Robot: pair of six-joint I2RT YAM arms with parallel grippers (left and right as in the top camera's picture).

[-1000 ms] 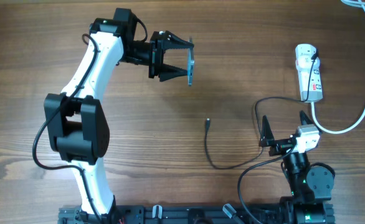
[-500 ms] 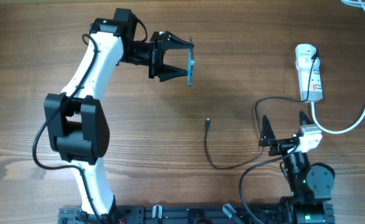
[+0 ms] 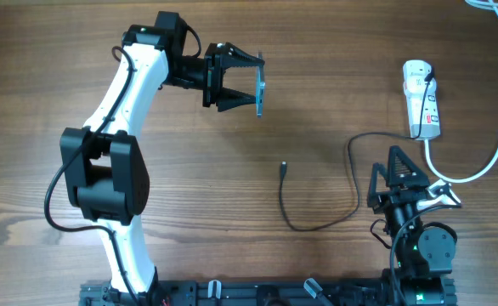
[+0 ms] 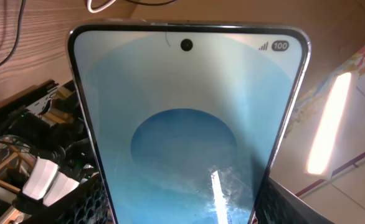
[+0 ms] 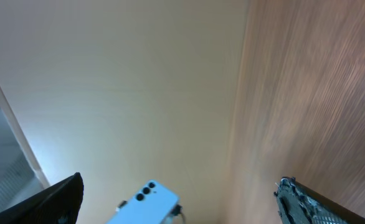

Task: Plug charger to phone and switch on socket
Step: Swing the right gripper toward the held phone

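Holding phone (image 3: pixel 260 92) clamped edge-on in left gripper (image 3: pixel 257 84), risked a slip; with right gripper (image 3: pixel 393 174) splayed empty, could have missed small tip of charger (image 3: pixel 283 168).

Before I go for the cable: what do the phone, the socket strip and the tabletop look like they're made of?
The phone has a glossy front, probably glass, judging by the bright light streak reflected on its screen. The socket strip looks like smooth white moulded plastic with a plain, even surface. The tabletop is brown with long grain lines; it may be wood or a wood-look laminate, and the views cannot settle which.
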